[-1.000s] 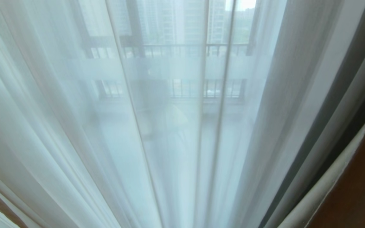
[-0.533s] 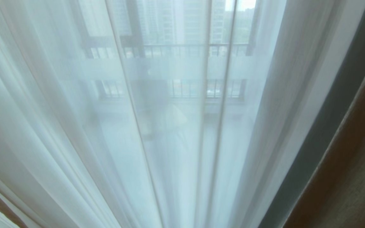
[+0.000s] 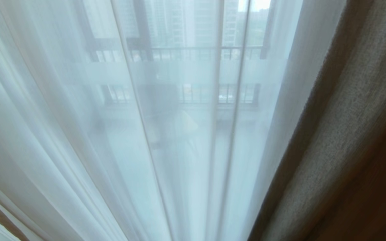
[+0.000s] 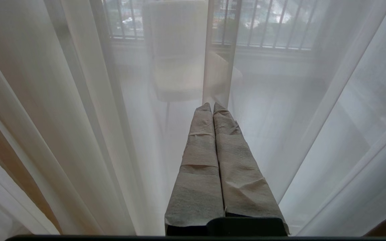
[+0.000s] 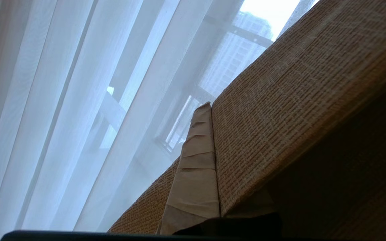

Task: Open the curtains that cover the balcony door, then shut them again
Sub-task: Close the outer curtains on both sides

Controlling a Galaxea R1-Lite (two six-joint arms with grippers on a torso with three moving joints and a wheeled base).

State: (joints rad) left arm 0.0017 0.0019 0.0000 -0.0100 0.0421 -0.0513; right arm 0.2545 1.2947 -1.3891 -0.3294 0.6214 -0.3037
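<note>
We face the curtains at close range. In the head view the thin white sheers (image 3: 129, 134) fill the left and middle of the frame, hanging in long folds that fan out from the lower centre. Through them we make out the balcony door (image 3: 144, 40) as dark upright frames at the upper centre, with a pale horizontal band across the glass, and behind it a barred railing (image 3: 196, 52) and tall buildings (image 3: 179, 20) at the top of the frame.

The thick beige-grey drape (image 3: 347, 117) covers the right side of the head view, its edge running diagonally from the upper right down to the lower centre-right, lying over the sheers there.

Neither arm shows in the head view. In the right wrist view our right gripper (image 5: 211, 110) sits at the lower centre of the frame with its fingers (image 5: 196, 160) clenched on the edge of the drape (image 5: 297, 100); only one wrapped finger shows, and the woven cloth lies flat against it and fills the right half of that frame.

In the left wrist view our left gripper (image 4: 212, 106) points at the sheers (image 4: 79, 117) from the lower centre, its two wrapped fingers (image 4: 198, 160) pressed together with nothing between them. A pale chair (image 4: 179, 50) shows faintly through the sheers at the upper centre.
</note>
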